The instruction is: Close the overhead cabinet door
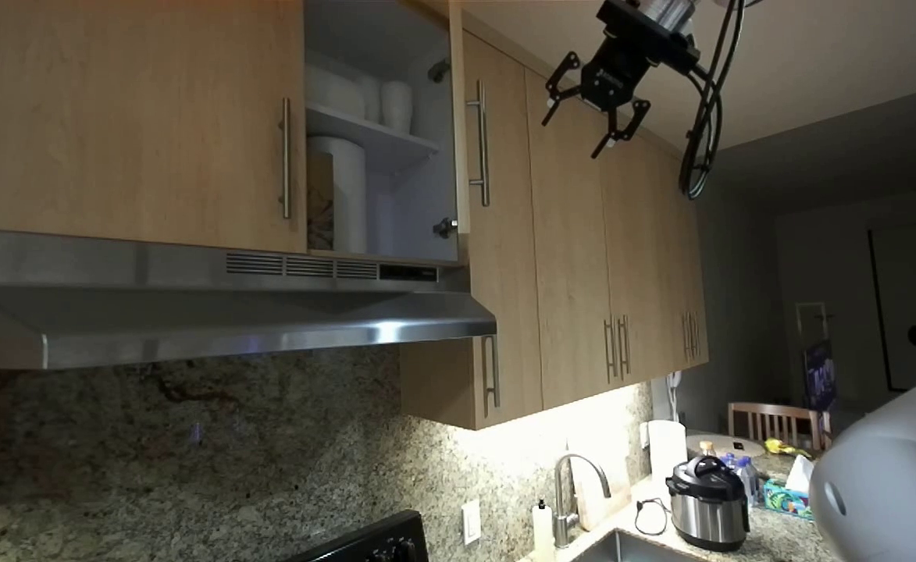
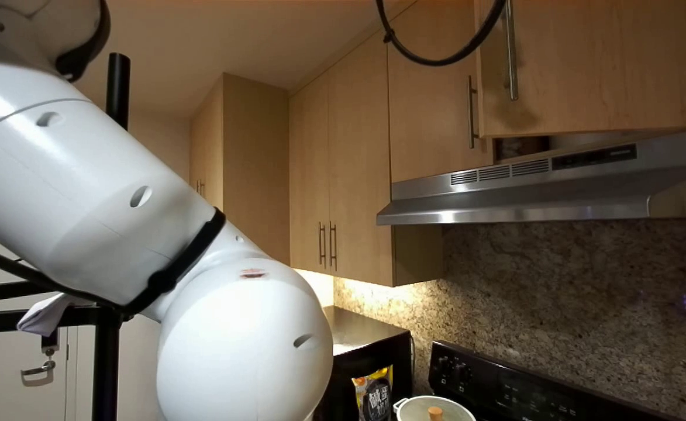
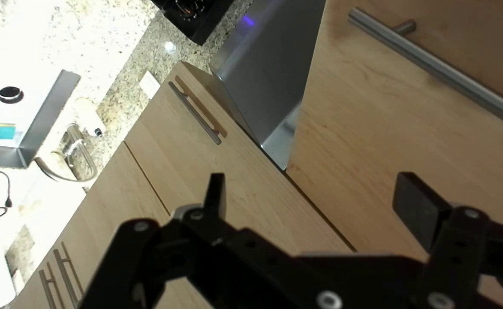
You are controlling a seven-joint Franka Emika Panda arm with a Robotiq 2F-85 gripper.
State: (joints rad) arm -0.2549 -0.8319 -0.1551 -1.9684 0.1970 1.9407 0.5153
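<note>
Wrist view shows at right the overhead cabinet door point(image 3: 375, 124), standing open above the range hood point(image 3: 268, 64), my hand point(image 3: 311, 193) spread, empty and apart from it; I expect a stiff, light panel turning easily on its hinges point(image 1: 444, 228), best pushed beside the silver bar handle point(image 3: 440, 69).

Overhead door point(image 2: 606, 64) cropped at top

We see the overhead cabinet door point(image 2: 606, 64) standing open above the range hood point(image 2: 524, 206): flat light wood, slim silver handle point(image 2: 511, 52) near left edge.
</note>
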